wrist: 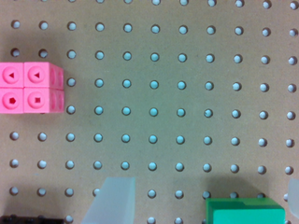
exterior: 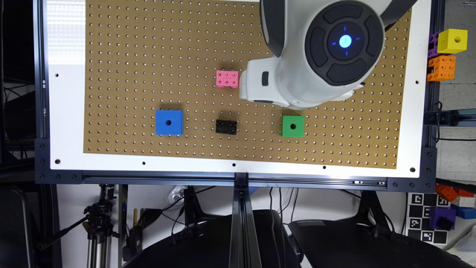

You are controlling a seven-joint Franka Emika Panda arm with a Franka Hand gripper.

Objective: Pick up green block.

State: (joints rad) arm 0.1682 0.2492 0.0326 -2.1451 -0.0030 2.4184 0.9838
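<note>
Sitting on the pegboard (exterior: 148, 37), the green block (exterior: 293, 126) is at the near edge row, exterior view's right of the black brick (exterior: 226, 127) and blue cube (exterior: 169, 122). Gripper (wrist: 198, 203) fingers (wrist: 112, 200) spread apart above the board, block below them, untouched. Pink brick (exterior: 227, 79) farther back, just beside the white wrist. Yellow cube (exterior: 452, 41) off the board, far corner.
</note>
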